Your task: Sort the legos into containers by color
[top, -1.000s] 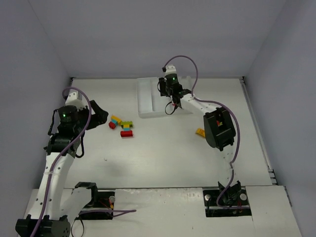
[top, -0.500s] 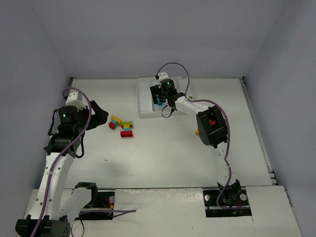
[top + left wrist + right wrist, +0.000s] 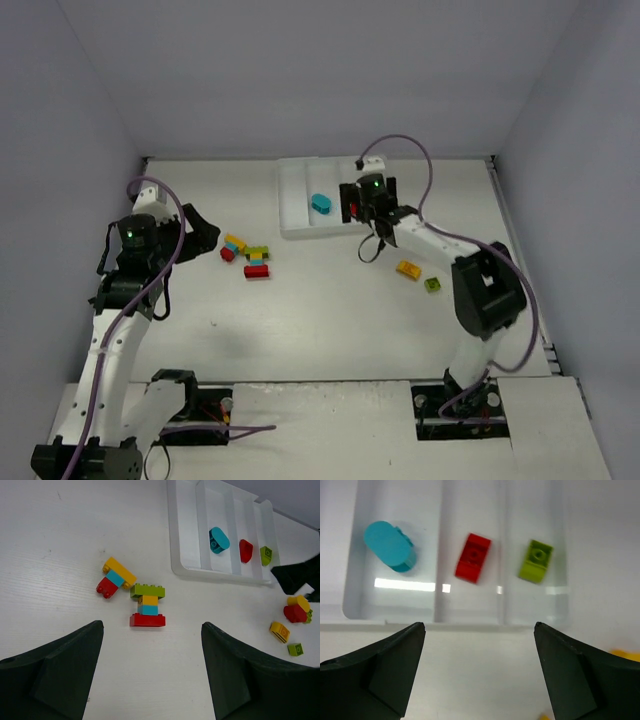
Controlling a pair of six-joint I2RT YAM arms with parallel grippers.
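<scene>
The white tray holds a cyan lego, a red lego and a green lego, each in its own container. My right gripper is open and empty over the table, just in front of the tray's near wall. A yellow-cyan-red stack and a green-yellow-cyan-red stack lie ahead of my left gripper, which is open and empty.
A yellow brick and a small green brick lie right of the tray's front. A red-and-yellow cluster sits near them. White walls close in the table on three sides.
My right gripper carried the cyan lego over the tray, opened and let it drop into a container, then swung right and back toward the tray's front. The left arm stayed still.
</scene>
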